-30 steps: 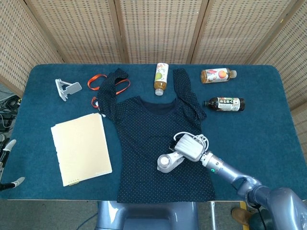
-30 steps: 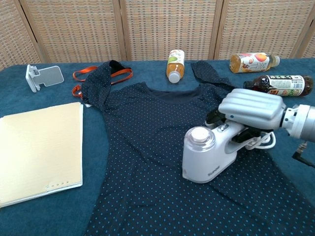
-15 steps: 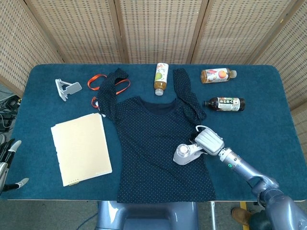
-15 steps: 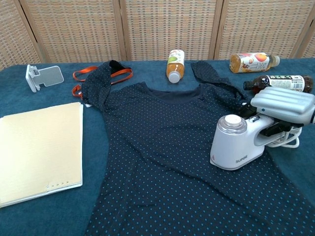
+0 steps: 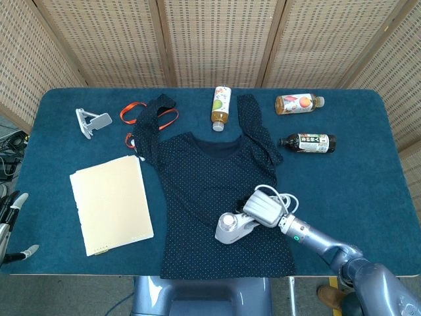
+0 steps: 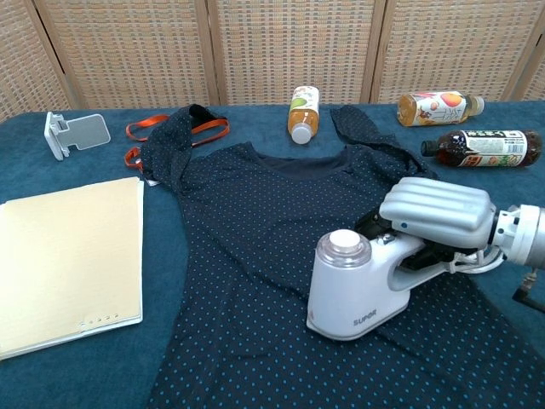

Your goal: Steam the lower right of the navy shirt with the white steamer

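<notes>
1. On the near right part of the navy shirt point(image 6: 281, 247), the white steamer point(image 6: 358, 285) sits with its flat base pressed against the dotted fabric, which is how steam would reach the cloth.
2. The right hand point(image 6: 436, 213) wraps over the steamer's handle from above, fingers clenched around it; this grip lets the arm slide the tool across the shirt.
3. The shirt lies spread flat on the blue table point(image 5: 368, 164), collar far, hem near, so the lower right panel is open to the steamer.
4. The steamer's white cord point(image 5: 284, 197) loops just behind the hand, clear of the base.
5. The left hand point(image 5: 12, 224) shows only at the near left edge, off the table; its fingers are spread open and hold nothing.
</notes>
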